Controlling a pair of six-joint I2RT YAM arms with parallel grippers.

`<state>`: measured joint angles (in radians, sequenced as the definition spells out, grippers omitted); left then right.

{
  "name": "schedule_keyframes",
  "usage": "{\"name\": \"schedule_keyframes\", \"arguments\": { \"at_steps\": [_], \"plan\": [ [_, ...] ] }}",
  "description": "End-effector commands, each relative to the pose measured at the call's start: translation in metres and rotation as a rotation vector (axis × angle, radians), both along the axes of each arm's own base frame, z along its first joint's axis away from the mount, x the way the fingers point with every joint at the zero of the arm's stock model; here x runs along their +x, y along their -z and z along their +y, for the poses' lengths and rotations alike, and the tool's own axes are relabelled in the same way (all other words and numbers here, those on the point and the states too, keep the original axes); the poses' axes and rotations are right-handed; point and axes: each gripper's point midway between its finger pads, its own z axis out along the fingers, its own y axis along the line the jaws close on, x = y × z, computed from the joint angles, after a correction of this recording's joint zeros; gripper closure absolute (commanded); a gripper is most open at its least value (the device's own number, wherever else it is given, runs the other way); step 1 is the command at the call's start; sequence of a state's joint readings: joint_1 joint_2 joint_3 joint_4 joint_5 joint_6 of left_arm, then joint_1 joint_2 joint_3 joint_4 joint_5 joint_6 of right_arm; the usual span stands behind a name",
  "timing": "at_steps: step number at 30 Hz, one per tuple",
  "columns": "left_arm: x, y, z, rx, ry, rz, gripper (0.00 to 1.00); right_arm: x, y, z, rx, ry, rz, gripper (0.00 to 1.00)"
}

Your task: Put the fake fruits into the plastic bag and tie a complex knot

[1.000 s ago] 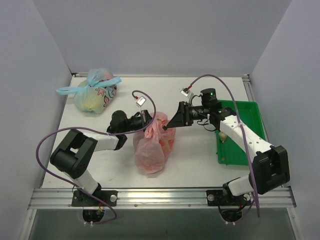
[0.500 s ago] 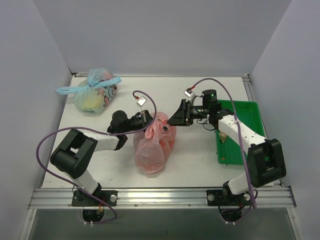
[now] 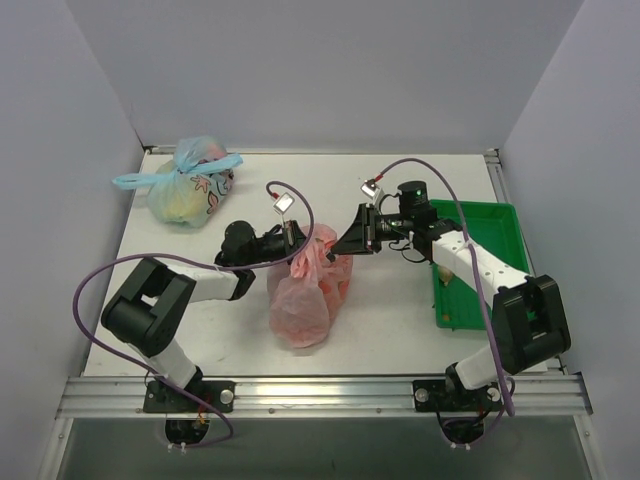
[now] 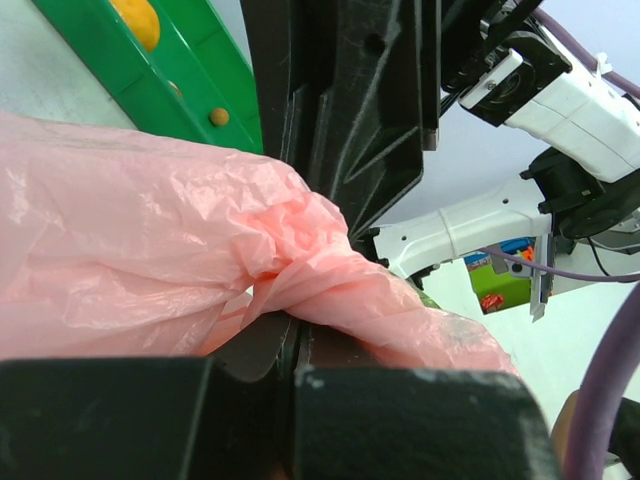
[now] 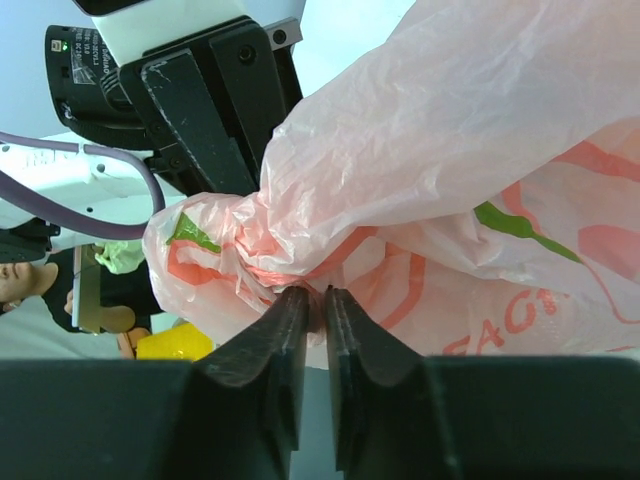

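Observation:
The pink plastic bag (image 3: 308,290) with peach prints lies mid-table, its bulge holding fruits whose shapes I cannot make out. My left gripper (image 3: 298,238) is shut on a twisted pink handle (image 4: 300,260) at the bag's top left. My right gripper (image 3: 343,243) is shut on the other handle strand (image 5: 300,275) at the top right. The two grippers face each other, a short gap apart, above the bag's neck. The twisted plastic between them (image 3: 320,250) is bunched; a finished knot does not show. A yellow-orange fruit (image 4: 135,20) lies in the green tray.
A green tray (image 3: 480,262) stands at the right under the right arm, with small pale pieces (image 3: 445,272) inside. A pale blue flower-printed bag (image 3: 188,183) tied with a blue bow sits at the back left.
My right gripper has moved a little left, closing toward the left gripper, and the bag's top has bunched tighter. The left arm has hardly moved.

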<state>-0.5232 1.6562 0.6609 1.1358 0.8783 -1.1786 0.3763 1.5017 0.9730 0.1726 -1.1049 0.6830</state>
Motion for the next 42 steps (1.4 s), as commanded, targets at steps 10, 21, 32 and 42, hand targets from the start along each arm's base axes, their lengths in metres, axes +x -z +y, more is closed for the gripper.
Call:
{"name": "schedule_keyframes", "arguments": {
  "at_steps": [10, 21, 32, 42],
  "plan": [
    [-0.009, -0.028, 0.005, -0.055, 0.026, -0.142, 0.77, 0.001, -0.007, -0.003, 0.007, -0.03, -0.035, 1.0],
    [-0.012, -0.02, 0.014, -0.024, 0.016, -0.116, 0.78, -0.003, -0.012, -0.006, 0.014, -0.051, -0.069, 1.0],
    [0.0, -0.024, 0.001, -0.044, 0.019, -0.133, 1.0, -0.009, -0.016, -0.001, 0.027, -0.076, -0.065, 0.63],
    [-0.004, -0.031, -0.004, -0.067, 0.031, -0.152, 1.0, -0.01, -0.015, 0.005, 0.035, -0.1, -0.076, 0.79]
  ]
}}
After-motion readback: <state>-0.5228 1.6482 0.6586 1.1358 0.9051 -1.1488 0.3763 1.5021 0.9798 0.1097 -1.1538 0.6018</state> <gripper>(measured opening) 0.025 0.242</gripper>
